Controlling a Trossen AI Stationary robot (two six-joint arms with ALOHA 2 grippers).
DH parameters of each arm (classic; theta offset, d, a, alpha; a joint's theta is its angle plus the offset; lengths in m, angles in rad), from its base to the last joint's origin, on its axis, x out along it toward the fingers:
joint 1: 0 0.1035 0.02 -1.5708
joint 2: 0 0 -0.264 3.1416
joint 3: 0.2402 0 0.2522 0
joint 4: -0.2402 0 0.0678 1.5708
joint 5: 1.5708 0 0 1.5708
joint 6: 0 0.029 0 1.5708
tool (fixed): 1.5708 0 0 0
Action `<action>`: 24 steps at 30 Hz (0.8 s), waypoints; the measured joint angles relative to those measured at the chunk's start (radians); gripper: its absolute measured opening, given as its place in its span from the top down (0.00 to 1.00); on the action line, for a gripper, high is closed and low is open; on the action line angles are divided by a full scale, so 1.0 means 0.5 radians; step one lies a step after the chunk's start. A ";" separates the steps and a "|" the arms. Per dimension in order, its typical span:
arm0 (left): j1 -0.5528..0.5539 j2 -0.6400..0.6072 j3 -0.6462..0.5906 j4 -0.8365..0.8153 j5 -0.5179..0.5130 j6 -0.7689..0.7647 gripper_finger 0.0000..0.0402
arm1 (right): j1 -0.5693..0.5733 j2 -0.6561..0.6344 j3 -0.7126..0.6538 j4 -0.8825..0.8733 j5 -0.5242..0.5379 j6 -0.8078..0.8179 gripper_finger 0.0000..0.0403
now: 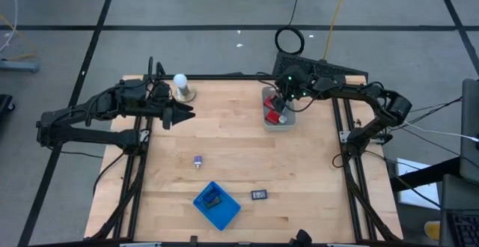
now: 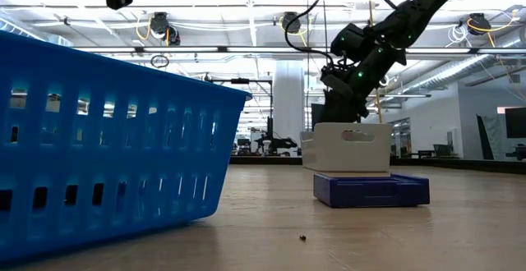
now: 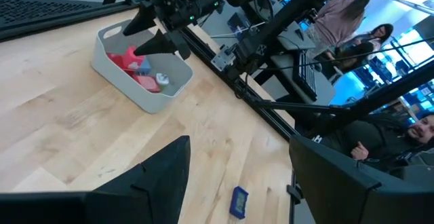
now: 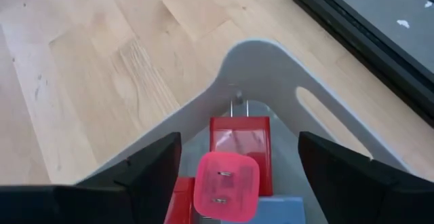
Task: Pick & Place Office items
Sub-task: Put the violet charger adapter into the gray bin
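A white bin stands at the table's far right and holds red blocks, a pink plug piece and a pale blue piece. My right gripper hangs open just above the bin, slanting down, its fingers on either side of the pink piece without touching it. My left gripper hovers open above the far left of the table, pointing toward the bin, with nothing between its fingers. A small purple-blue bit and a dark flat rectangle lie flat on the wood.
A white ball on a round stand stands beside my left gripper. A blue slotted tray with a dark piece in it sits near the front edge. In the left wrist view, people sit beyond the table's right edge.
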 joint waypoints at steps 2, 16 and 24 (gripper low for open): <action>0.000 0.000 0.000 0.000 0.000 -0.001 0.38 | 0.000 0.000 0.000 0.000 0.000 0.023 0.28; -0.064 0.001 0.000 -0.003 0.000 -0.017 0.38 | 0.093 -0.640 0.002 0.185 0.054 0.257 0.28; -0.129 0.000 0.000 0.058 -0.016 -0.128 0.38 | 0.332 -0.954 0.003 0.176 0.047 0.312 0.28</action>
